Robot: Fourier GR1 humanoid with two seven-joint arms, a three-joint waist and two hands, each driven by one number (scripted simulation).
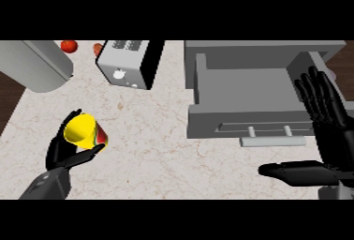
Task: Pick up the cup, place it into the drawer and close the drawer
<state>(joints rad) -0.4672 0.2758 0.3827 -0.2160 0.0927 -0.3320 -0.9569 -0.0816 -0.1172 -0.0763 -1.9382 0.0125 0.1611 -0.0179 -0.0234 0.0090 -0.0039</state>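
A yellow cup [81, 130] with a red and green side lies tilted in my left hand [62, 153], whose fingers and thumb curl round it above the counter's left part. The grey drawer [243, 123] stands pulled open at the right, its inside bare, with a pale handle [272, 141] on its front. My right hand [330, 123] is open at the right edge, fingers straight and pointing up beside the drawer's right wall, thumb stretched left below the handle.
A silver toaster [126, 63] stands at the back, left of the drawer. A large grey rounded appliance [36, 65] fills the back left corner. Two red tomatoes [69, 45] lie behind it. Marble counter [155, 154] spreads between cup and drawer.
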